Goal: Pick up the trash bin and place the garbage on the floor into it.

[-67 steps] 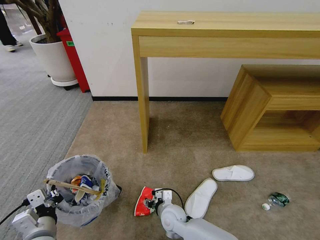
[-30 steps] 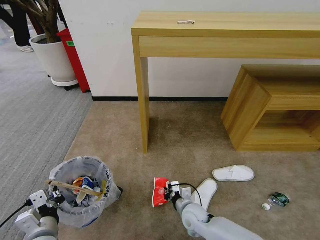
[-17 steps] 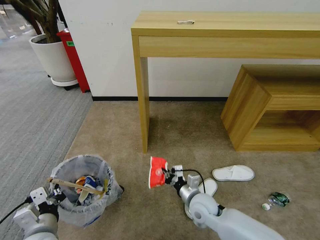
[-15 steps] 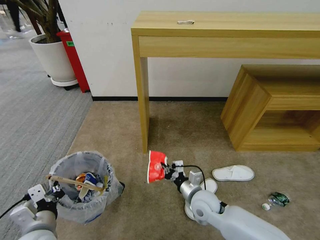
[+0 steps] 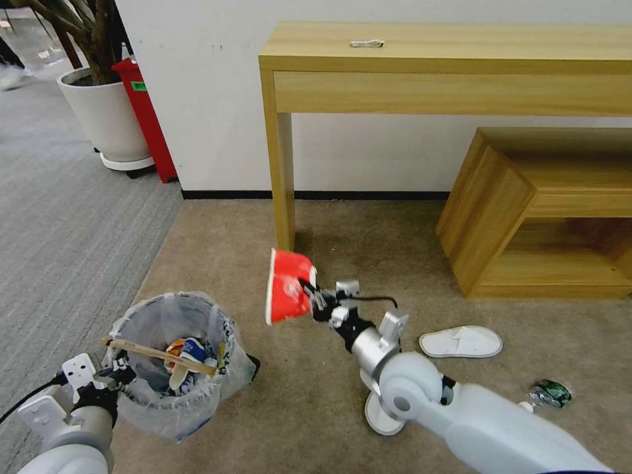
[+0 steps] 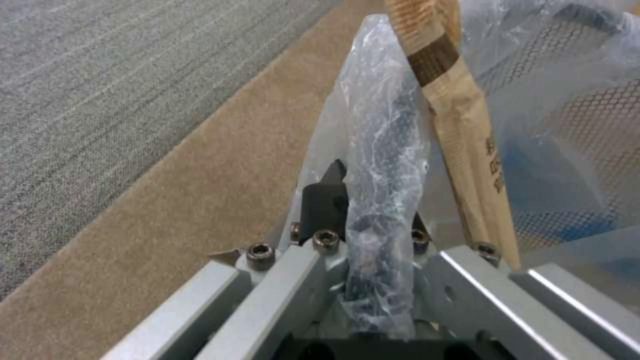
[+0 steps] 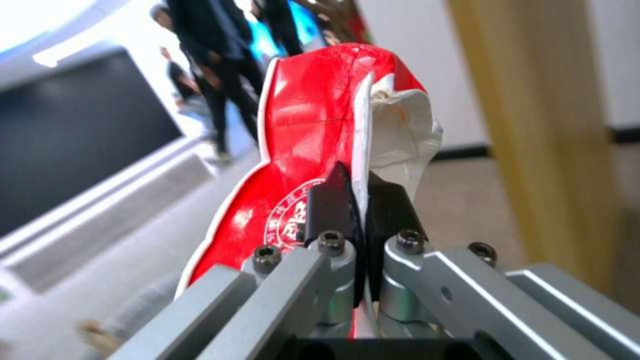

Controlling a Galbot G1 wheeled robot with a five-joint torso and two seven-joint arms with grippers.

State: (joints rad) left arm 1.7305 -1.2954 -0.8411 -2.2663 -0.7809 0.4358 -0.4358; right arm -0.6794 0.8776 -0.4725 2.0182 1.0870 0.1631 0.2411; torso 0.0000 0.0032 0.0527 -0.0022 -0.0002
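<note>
Above carpet (image 5: 368,243), red cup (image 5: 287,286) in right pincer (image 5: 315,301).

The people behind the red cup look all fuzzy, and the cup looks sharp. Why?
In the right wrist view the lens focuses close: the crushed red cup pinched in the right gripper is crisp, while the people and the room far behind are out of focus, with a bright washed-out patch at the upper corner.

We see a white wall (image 5: 210,99), wooden table (image 5: 447,52), low shelf (image 5: 546,217), potted plant (image 5: 102,105), grey carpet (image 5: 59,217).
</note>
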